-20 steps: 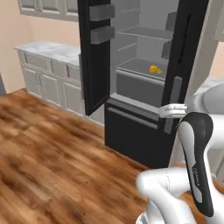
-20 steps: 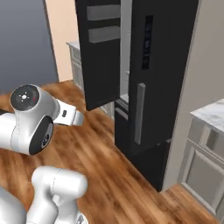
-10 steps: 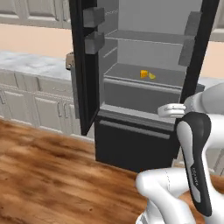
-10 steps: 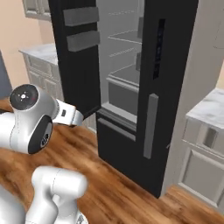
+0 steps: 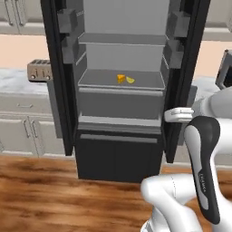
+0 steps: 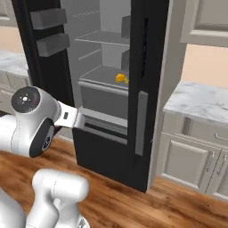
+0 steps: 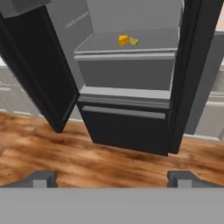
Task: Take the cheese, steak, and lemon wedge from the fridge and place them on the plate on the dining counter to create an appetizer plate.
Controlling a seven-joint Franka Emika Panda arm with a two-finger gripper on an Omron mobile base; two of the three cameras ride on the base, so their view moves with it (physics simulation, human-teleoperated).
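We face the open fridge (image 5: 120,90), which fills the centre of the left base view, both doors swung wide. On its lower grey shelf (image 5: 99,80), just above the middle of the frame, sits the cheese (image 5: 120,79), a chunky orange-yellow wedge, with the lemon wedge (image 5: 130,80) just beside it on the right, perhaps touching; the pair also appears near the top centre of the hand view. We cannot make out the steak, the plate or the dining counter from here. Our claw (image 7: 111,179) hangs spread wide and empty at the bottom of the hand view, well apart from the shelf. We judge the cheese to be light, firm and slightly waxy, best taken across its two flat faces near the thick end, since the tapered tip would squeeze out of the pads. The lemon wedge looks thin, soft and likely slippery, so a gentle pinch across its broad sides seems safest. A toaster (image 5: 38,70) stands on the wall counter (image 5: 18,80) at the left. No brand, label or writing is legible anywhere except on our own arm.
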